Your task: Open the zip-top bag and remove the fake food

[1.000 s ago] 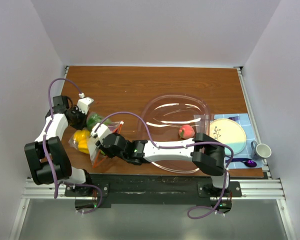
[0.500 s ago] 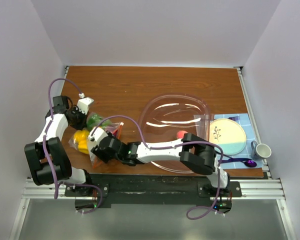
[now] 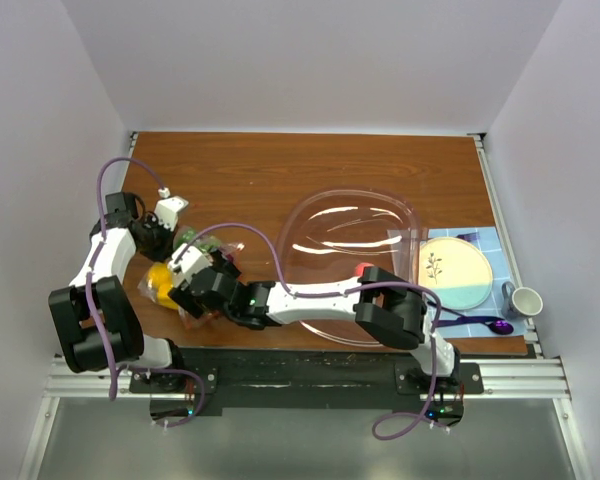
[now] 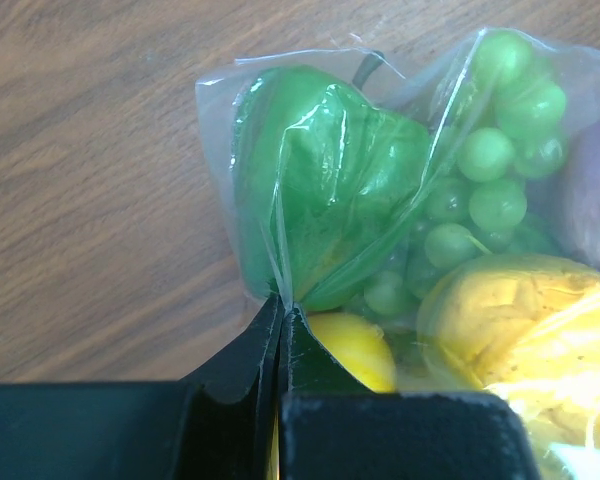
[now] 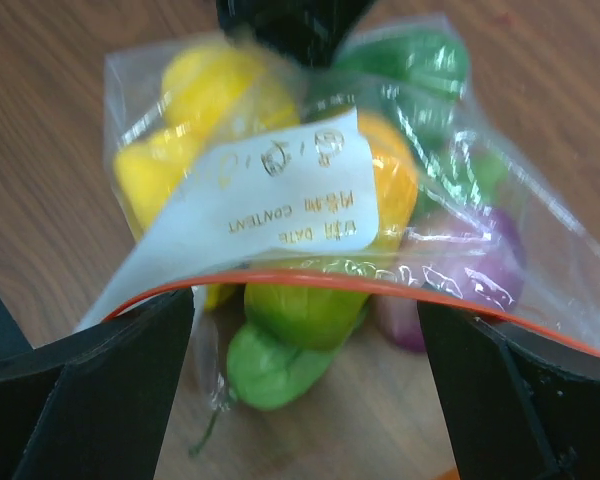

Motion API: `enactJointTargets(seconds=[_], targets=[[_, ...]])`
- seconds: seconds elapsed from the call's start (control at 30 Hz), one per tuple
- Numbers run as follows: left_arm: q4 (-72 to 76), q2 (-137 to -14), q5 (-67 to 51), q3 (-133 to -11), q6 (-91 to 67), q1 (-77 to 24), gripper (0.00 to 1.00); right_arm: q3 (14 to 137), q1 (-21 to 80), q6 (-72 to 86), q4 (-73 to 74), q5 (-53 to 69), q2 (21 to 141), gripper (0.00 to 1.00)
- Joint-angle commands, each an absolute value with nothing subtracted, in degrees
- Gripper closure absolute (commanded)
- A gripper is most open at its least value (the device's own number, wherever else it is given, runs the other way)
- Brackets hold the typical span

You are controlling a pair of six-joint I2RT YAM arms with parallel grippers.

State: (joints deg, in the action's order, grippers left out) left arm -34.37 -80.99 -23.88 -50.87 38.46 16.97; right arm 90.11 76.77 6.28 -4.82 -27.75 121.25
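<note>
White walls close in a brown wood-grain counter [image 3: 280, 170]. Seen from above, the zip-top bag [image 3: 180, 300] lies by the left edge, toward the near-left corner. It is a crinkled clear pouch bulging with the fake food [image 3: 160, 277]. The left gripper [image 3: 170, 238] meets the bag at the end toward the far edge. The right gripper [image 3: 195, 272], its arm stretched along the near edge, sits over the opposite end. A large clear bowl [image 3: 315, 205] fills the middle-right with one pink-red piece [image 3: 363, 268] inside. A plate [image 3: 460, 270], a mug [image 3: 526, 300] and a purple spoon [image 3: 495, 325] stand by the right edge.

At the left wrist, the jaws are pressed together on a thin fold of film at a sealed corner of the bag. Behind the glossy plastic sit a smooth green pepper [image 4: 320, 190], a cluster of small round grapes [image 4: 480, 170] and a yellow lemon [image 4: 350, 350].

At the right wrist, the black fingers [image 5: 110, 390] stand wide apart with nothing between them. The red-orange zip strip [image 5: 380, 280] runs crosswise to them, so the mouth faces this gripper. The bag's long axis runs away from it toward the left jaws at the top. A white label [image 5: 280, 200] lies across the film. A green piece with a thin stem [image 5: 270, 370] shows below the strip; I cannot tell whether it is already out. The right arm is plainly nearer the mouth, so it likely reaches in along that axis while the left anchors the far end.
</note>
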Motion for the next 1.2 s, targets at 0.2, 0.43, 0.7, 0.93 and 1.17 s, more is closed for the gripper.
enactJointTargets(seconds=[0.2,0.43,0.7,0.93,1.17], targets=[[-38.4,-78.9,-27.8,-52.5,40.5,17.0,1.0,101.0,75.8,8.1,-2.1,-28.7,128.1,0.03],[-38.1,-79.6,-27.8,-51.9,40.4,16.9,1.0,96.7,75.1,10.0,-2.3,-27.2,127.3,0.2],[-37.2,-79.9,-26.7,-51.8,40.1,16.9,1.0,92.0,75.1,9.8,-5.6,-26.6,123.6,0.83],[-34.7,-80.3,-24.4,-51.8,38.8,16.8,1.0,86.3,75.5,11.9,-4.4,-23.2,115.2,1.0],[-31.9,-82.7,-22.2,-52.4,36.7,17.0,1.0,73.3,75.8,15.5,-0.6,-18.2,97.9,1.0]])
